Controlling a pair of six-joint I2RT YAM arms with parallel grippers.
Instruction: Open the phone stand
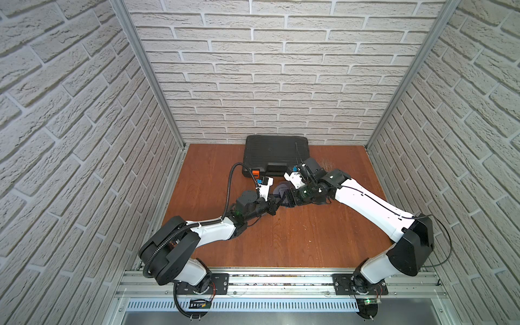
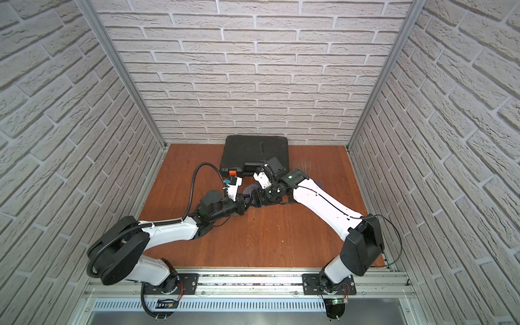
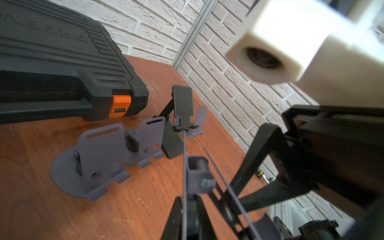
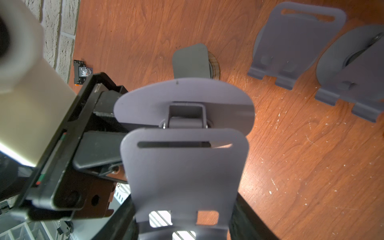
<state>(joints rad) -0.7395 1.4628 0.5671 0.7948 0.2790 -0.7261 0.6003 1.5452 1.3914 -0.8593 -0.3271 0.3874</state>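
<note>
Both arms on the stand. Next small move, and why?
Probably: right gripper swings the plate away from the base about the hinge, left gripper holding steady. The left fingers pinch the base's edge, the right ones flank the plate, and the left wrist view shows the two only a narrow V apart.

I worked in a lab test cell: brick-print panels (image 1: 267, 70) in aluminium framing (image 1: 148, 73) enclosed the wooden tabletop (image 1: 295, 239).
</note>
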